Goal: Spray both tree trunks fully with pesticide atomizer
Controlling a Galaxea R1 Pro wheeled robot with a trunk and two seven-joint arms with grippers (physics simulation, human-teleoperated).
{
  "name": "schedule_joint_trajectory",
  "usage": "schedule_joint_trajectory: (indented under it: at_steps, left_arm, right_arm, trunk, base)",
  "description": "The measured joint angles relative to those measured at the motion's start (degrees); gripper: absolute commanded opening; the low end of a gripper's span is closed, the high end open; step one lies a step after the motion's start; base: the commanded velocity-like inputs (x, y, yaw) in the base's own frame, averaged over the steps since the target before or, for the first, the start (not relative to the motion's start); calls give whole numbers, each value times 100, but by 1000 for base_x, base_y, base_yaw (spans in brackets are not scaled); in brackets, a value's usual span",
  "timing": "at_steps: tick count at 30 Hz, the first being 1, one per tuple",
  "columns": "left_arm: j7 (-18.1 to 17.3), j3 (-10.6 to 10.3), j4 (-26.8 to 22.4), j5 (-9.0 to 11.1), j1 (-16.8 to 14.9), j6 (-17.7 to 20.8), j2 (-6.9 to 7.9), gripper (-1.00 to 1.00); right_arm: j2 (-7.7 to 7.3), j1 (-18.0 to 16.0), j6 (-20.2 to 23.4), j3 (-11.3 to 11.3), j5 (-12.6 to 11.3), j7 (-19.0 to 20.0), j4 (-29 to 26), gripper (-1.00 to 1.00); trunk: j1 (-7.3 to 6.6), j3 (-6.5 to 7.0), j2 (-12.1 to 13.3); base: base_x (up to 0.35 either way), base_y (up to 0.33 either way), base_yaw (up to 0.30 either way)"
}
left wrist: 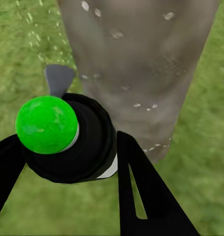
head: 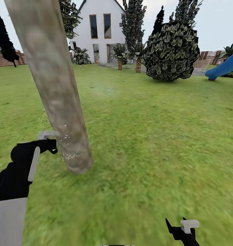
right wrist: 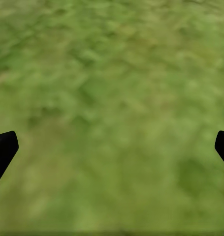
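My left gripper [left wrist: 67, 157] is clamped on the pesticide atomizer [left wrist: 67, 135], its two black fingers [left wrist: 141, 191] pressed against either side of the dark round body. In the left wrist view I look almost straight down the atomizer's long axis: the bright green cap [left wrist: 47, 124] faces my camera and the grey nozzle [left wrist: 59, 78] sticks out past it toward the tree trunk [left wrist: 141, 64], so the sprayer runs along the fingers and points at the bark. In the head view the gripper [head: 50, 143] sits just beside the trunk [head: 55, 85], low down near its base, with the grey nozzle tip [head: 46, 134] close to the bark, though I cannot tell whether it touches. Pale specks dot the trunk in front of the nozzle and hang over the grass [head: 147, 136] beside it. My right gripper [head: 179, 230] hangs low over the lawn, well apart from the tree, and its fingers [right wrist: 3, 150] stand wide apart above bare grass [right wrist: 112, 108]. Beyond the trunk, which leans left toward its top, I see a round dark bush [head: 171, 51], a white house [head: 99, 30], a brown fence [head: 3, 58] and a blue slide [head: 225, 66].
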Motion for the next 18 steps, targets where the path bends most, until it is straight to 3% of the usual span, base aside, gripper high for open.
schedule_joint_trajectory:
  at_steps: [7,12,15,18]
  left_arm:
    - [0,1,-253,113,-123,47,-140,-100]
    - [-13,6,-260,93,-39,19,-109,-100]
    - [-38,25,-237,111,411,-83,-103,-100]
    - [-43,26,-99,114,974,-878,-141,-100]
  right_arm:
    - [0,1,-6,0,0,0,0,100]
    - [14,-2,-1,1,1,0,0,100]
    - [40,-2,0,1,16,0,0,100]
    - [44,0,2,0,18,0,0,100]
  trunk:
    - [0,0,0]
    - [0,0,0]
    - [1,-1,0]
    - [1,-1,0]
  base:
    - [0,0,0]
    - [0,0,0]
    - [0,0,0]
    - [0,0,0]
